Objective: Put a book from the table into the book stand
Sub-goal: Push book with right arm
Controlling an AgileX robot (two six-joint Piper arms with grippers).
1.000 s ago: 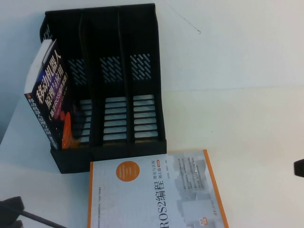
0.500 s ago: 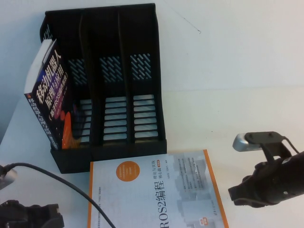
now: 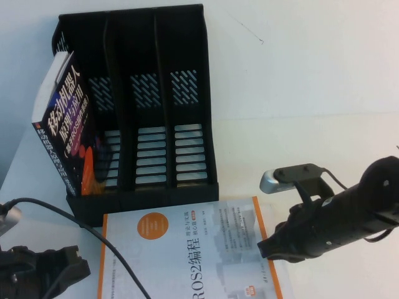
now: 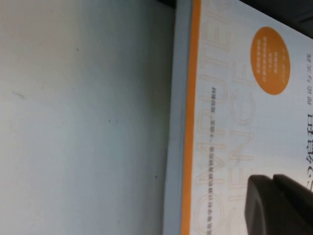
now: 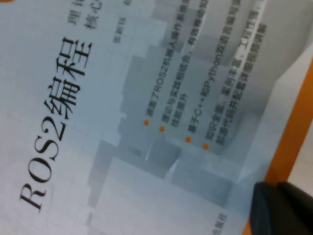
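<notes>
A white book with an orange border and "ROS2" title (image 3: 187, 255) lies flat on the table in front of the black three-slot book stand (image 3: 134, 37). It also shows in the left wrist view (image 4: 234, 122) and the right wrist view (image 5: 146, 122). A dark book (image 3: 65, 131) stands leaning in the stand's leftmost slot. My right gripper (image 3: 265, 249) is shut and empty, its tips (image 5: 276, 185) at the flat book's orange right edge. My left gripper (image 3: 78, 266) is shut and empty, low beside the book's left edge (image 4: 274, 178).
The stand's middle and right slots hold nothing. A black cable (image 3: 93, 233) runs from my left arm across the table's front left. Bare white table lies right of the stand and behind my right arm.
Both arms have come into view. My right gripper moved left to the flat book's right edge, and the book slid to the left. My left gripper came down at the front left.
</notes>
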